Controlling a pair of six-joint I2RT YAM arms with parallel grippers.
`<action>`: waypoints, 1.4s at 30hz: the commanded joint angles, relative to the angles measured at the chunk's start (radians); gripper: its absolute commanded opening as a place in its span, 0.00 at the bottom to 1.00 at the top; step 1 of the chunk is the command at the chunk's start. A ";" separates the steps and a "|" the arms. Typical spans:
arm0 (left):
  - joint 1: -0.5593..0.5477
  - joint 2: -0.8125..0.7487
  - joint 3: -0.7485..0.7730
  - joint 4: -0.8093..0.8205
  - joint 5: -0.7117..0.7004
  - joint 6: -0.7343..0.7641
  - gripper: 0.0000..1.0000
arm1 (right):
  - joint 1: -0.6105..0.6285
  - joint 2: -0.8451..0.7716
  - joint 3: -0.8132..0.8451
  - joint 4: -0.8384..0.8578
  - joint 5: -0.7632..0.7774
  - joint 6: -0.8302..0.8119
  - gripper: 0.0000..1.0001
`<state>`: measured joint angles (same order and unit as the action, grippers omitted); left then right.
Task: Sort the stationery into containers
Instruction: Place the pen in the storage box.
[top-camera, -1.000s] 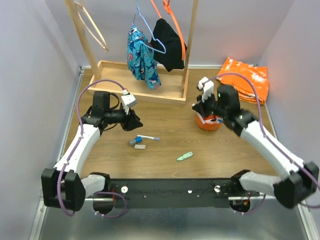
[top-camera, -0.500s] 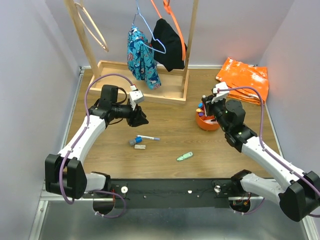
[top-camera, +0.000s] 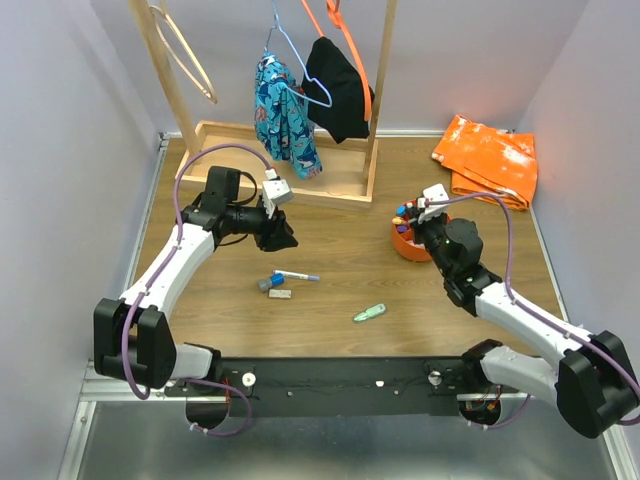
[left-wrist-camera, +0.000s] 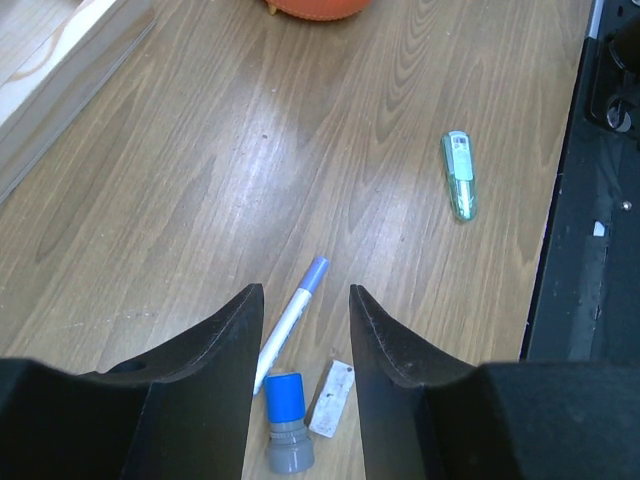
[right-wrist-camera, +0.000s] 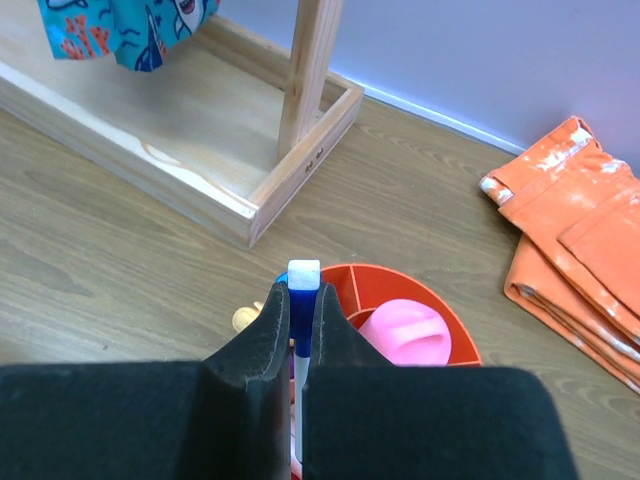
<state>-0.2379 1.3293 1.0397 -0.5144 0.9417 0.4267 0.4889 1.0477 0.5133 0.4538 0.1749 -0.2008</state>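
Note:
The orange cup (top-camera: 407, 243) stands at the right; its divided inside shows in the right wrist view (right-wrist-camera: 440, 310) with a pink highlighter (right-wrist-camera: 405, 332) in it. My right gripper (top-camera: 418, 222) (right-wrist-camera: 302, 292) is shut on a pen with a blue cap and white end (right-wrist-camera: 303, 275), upright over the cup's near-left rim. My left gripper (top-camera: 280, 236) (left-wrist-camera: 305, 295) is open and empty above a white pen with a blue cap (left-wrist-camera: 292, 318) (top-camera: 297, 275), a blue-topped grey piece (left-wrist-camera: 285, 420) and a small white block (left-wrist-camera: 331, 398). The mint-green piece (top-camera: 369, 312) (left-wrist-camera: 460, 176) lies alone toward the front.
A wooden rack base (top-camera: 232, 160) (right-wrist-camera: 150, 140) with hanging clothes stands at the back left. An orange bag (top-camera: 490, 160) (right-wrist-camera: 570, 230) lies at the back right. A black rail (top-camera: 330, 376) runs along the table's near edge.
My right arm has folded down and drawn nearer, keeping the pen at the cup. My left gripper has shifted a little right, over the loose pen.

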 joint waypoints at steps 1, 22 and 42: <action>-0.006 0.010 0.016 -0.032 -0.018 0.030 0.48 | -0.001 0.029 -0.042 0.155 -0.006 -0.026 0.01; -0.024 0.047 0.042 -0.096 -0.044 0.099 0.47 | -0.001 0.021 -0.165 0.255 -0.045 -0.014 0.06; -0.078 0.082 0.112 -0.228 -0.050 0.223 0.48 | -0.001 -0.210 0.148 -0.263 0.011 0.004 0.51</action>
<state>-0.2852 1.3918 1.1149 -0.6205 0.9012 0.5529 0.4889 0.8860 0.5575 0.4068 0.1497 -0.2272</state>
